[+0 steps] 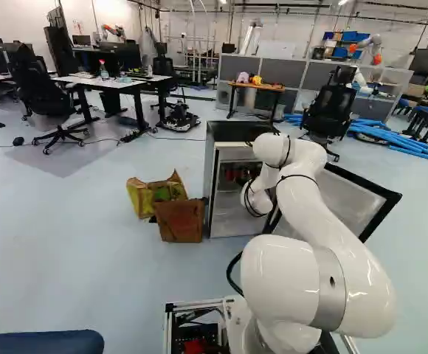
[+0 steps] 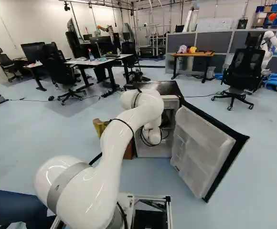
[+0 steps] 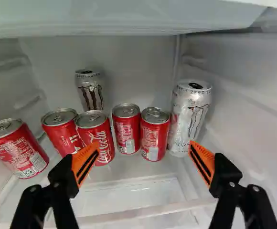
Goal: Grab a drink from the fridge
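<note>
In the base views my arm's wrist reaches into the opened fridge (image 1: 212, 199), and the gripper itself is hidden. The wrist view shows the gripper (image 3: 144, 153) open, its orange pads wide apart with nothing held. Ahead of it on the shelf (image 3: 129, 193) stand several red cans: one (image 3: 154, 136) and another (image 3: 126, 129) lie ahead between the fingers, with a third (image 3: 95, 136) nearer one finger. A tall silver can (image 3: 190, 118) stands beside them near the side wall. Another silver can (image 3: 90, 90) is farther back.
The fridge door (image 2: 203, 152) stands swung out beside the arm. Two bags, one brown (image 1: 181, 221) and one yellow (image 1: 155, 193), sit on the floor against the fridge's other side. An upper shelf (image 3: 129, 19) spans above the cans. A person's leg (image 2: 14, 207) is close beside the base.
</note>
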Tool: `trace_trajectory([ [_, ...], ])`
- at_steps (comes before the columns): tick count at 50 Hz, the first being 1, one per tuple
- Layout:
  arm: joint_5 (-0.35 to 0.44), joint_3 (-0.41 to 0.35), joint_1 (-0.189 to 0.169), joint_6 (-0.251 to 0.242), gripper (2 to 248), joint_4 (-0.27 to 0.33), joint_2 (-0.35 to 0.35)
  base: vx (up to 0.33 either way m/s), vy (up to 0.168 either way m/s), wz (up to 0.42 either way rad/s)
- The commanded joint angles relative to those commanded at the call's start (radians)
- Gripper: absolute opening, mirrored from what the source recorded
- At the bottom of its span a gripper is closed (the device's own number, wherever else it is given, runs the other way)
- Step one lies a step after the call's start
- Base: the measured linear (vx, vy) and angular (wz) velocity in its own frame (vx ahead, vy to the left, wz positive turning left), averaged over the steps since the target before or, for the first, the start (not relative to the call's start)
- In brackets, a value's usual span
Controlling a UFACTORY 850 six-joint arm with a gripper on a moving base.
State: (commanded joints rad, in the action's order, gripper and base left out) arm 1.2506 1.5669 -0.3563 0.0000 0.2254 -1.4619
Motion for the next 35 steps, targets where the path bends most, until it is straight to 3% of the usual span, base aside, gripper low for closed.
trace_trajectory([
  [35, 0.000, 0.000, 0.000, 0.000, 247, -0.039, 0.000, 0.000, 0.000, 0.000],
])
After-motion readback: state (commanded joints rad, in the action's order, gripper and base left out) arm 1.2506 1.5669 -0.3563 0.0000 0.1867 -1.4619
